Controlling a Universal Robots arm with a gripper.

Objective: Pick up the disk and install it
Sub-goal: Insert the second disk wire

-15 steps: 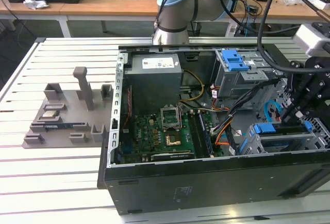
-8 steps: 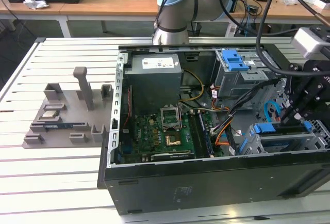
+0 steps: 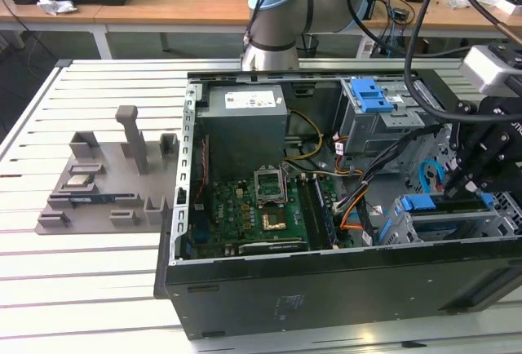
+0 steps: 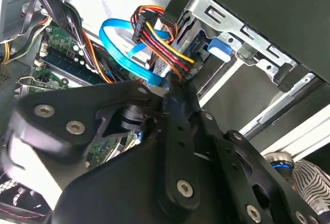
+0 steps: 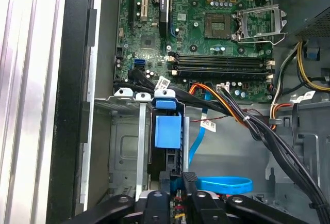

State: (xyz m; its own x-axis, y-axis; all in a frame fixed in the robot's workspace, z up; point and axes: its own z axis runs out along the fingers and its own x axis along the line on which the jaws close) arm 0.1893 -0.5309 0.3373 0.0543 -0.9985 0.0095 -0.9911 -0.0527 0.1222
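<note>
Hand inside open computer case, over drive cage; fingers nearly closed; white stickers unreadable.

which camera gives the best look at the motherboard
The first wrist view: the motherboard lies square-on, socket and memory slots plain. The exterior view shows it farther off inside the case; the second wrist view shows an edge behind cables.

Even, bright overhead lighting; soft shadows inside the case. Mild glare on the slatted surface. Claw linkage close and in focus in the second wrist view.
</note>
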